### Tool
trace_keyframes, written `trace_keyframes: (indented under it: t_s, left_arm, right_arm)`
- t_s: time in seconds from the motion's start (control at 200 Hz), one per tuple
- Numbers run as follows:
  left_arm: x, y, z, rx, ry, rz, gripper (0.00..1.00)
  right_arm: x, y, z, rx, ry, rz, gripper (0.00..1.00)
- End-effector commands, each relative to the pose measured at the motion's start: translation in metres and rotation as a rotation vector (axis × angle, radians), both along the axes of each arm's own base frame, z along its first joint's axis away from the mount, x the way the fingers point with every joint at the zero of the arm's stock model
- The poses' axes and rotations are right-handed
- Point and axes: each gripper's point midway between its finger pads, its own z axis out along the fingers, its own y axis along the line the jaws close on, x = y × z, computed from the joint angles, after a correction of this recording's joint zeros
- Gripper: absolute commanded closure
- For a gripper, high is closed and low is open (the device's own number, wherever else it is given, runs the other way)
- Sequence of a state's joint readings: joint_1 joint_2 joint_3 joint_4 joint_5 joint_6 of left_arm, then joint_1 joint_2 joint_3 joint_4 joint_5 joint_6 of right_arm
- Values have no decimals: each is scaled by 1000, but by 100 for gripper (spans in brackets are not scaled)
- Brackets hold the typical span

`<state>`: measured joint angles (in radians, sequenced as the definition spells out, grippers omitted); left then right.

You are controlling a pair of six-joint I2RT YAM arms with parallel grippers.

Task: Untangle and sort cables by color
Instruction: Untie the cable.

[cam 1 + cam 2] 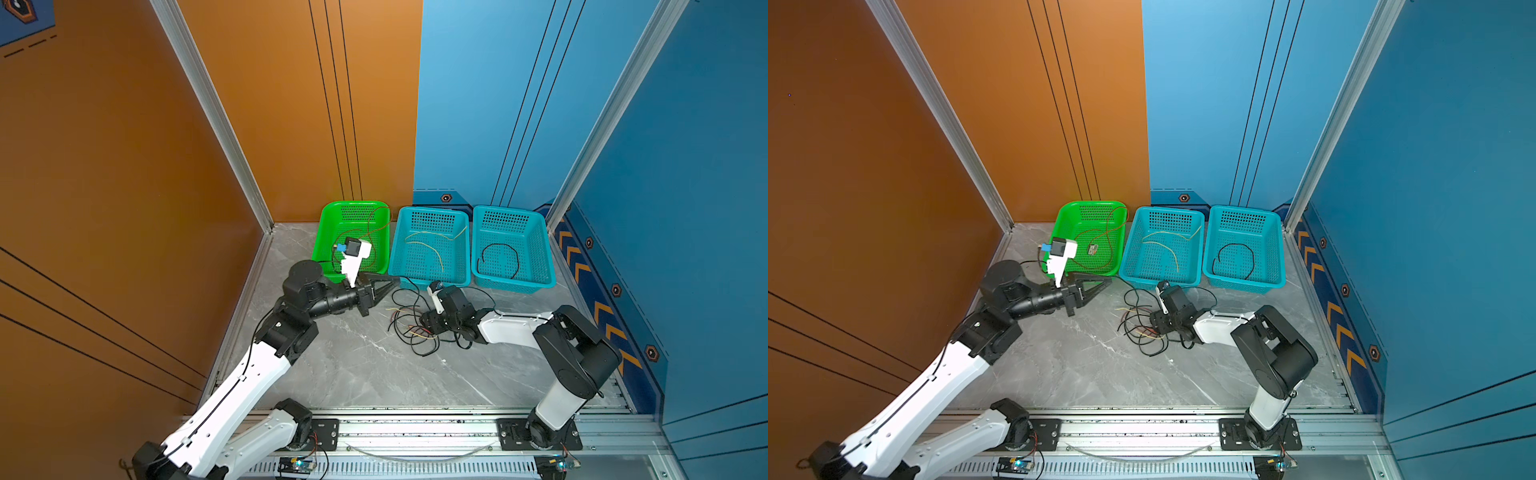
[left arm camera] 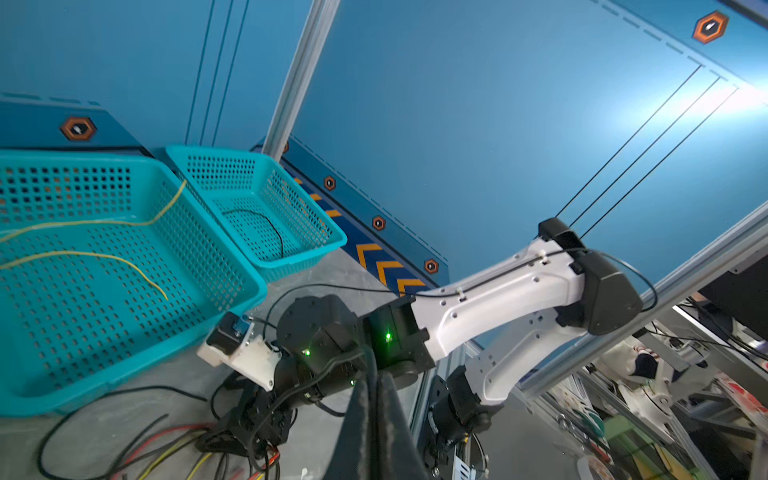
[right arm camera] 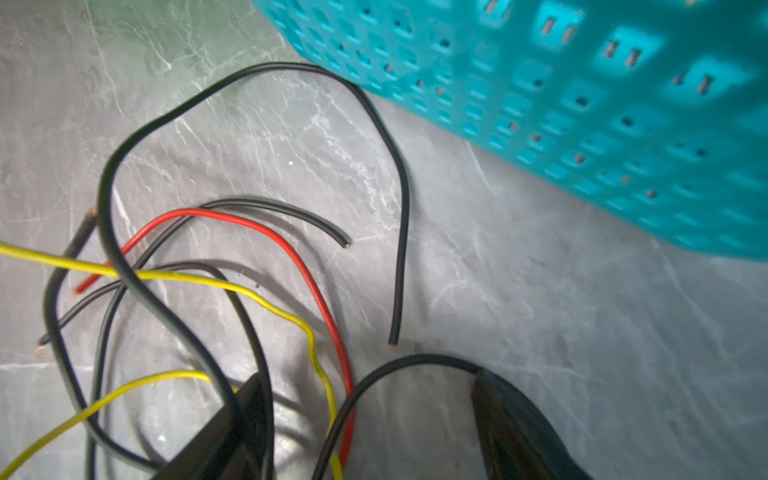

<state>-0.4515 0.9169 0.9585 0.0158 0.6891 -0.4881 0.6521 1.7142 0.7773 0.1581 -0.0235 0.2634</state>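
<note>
Three perforated plastic baskets stand here: one green basket (image 1: 323, 235) and two teal, the middle teal basket (image 1: 397, 249) and the end teal basket (image 1: 545, 257). The middle one holds two thin yellow wires (image 2: 104, 221), the end one a single thin black wire (image 1: 500, 244), the green one apparently one thin red wire (image 1: 375, 251). The loose floor tangle (image 1: 409, 328) shows one red strand, yellow and several black, too crossed to count. There are two black-and-white robot arms (image 1: 249, 374).

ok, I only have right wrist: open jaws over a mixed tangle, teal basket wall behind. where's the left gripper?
Observer: The left gripper is shut, its tip at the near corner of the green basket.
Operator: anything sorted yet?
Observer: A red cable lies looped in the green basket.
Operator: teal ones?
Observer: The middle teal basket holds yellow cables, the end teal basket one black cable.
</note>
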Motion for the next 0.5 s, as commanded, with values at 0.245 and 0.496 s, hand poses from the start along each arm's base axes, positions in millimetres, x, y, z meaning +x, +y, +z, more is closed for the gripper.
trace_keyframes:
  t_s: [0.245,0.496]
  left_arm:
    - [-29,49,109,-98,-225,75,100]
    - [-48,73,171,-122,-380,145,100]
  right_arm:
    - [-18,-19,-41,-74,81,-30,26]
    - [-18,-19,-41,-77,83,-31,26]
